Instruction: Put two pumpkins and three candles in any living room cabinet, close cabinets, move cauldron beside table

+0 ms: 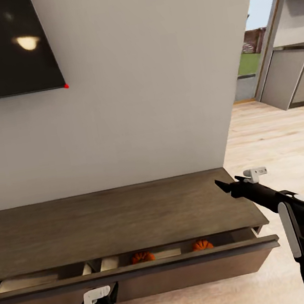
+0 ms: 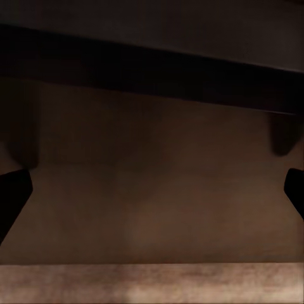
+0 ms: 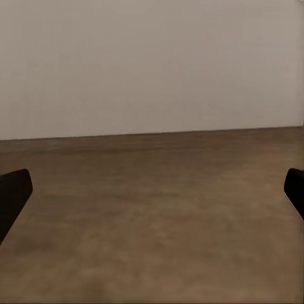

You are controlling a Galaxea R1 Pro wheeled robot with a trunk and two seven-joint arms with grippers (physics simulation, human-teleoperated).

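Head view shows the left claw (image 1: 114, 291) spread wide and empty against the front of the cabinet's (image 1: 109, 218) pulled-out drawer (image 1: 190, 259), where two pumpkins (image 1: 142, 257) sit inside, while the right claw (image 1: 228, 183), also spread and empty, hangs over the cabinet top's right end.

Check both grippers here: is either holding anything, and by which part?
Nothing is held. The left gripper is open against the cabinet drawer front; the right gripper is open above the cabinet top.
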